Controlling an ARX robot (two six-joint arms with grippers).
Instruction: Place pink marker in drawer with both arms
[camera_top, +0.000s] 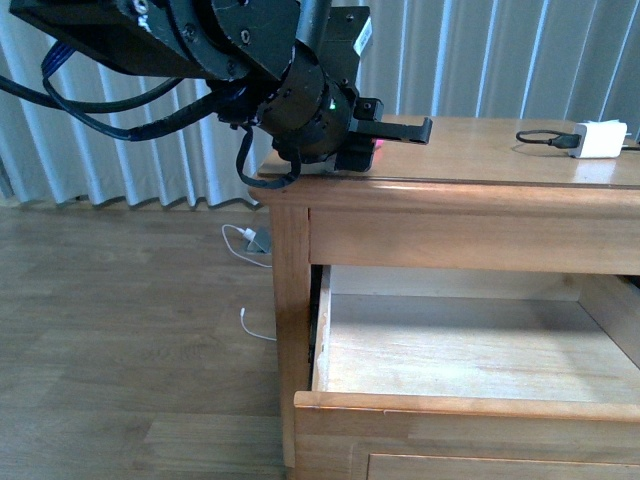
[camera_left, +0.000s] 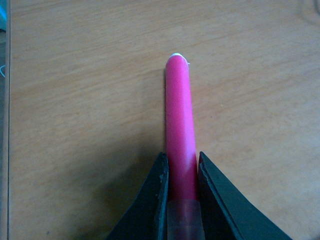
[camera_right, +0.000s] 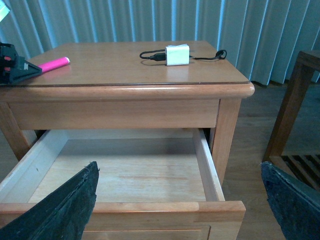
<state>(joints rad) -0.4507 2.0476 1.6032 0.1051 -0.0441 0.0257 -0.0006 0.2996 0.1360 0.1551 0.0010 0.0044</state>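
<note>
The pink marker (camera_left: 179, 115) was clamped at its cap end by the left gripper (camera_left: 181, 156) and lay on the table (camera_right: 115, 65) near its left edge. Below, the drawer (camera_right: 125, 206) was seen open, and the right gripper (camera_right: 177, 167) was held spread wide before it.

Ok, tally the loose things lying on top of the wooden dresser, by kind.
Bright pink marker pen: 1
White charger block with black cabling: 1
Total: 2
</note>
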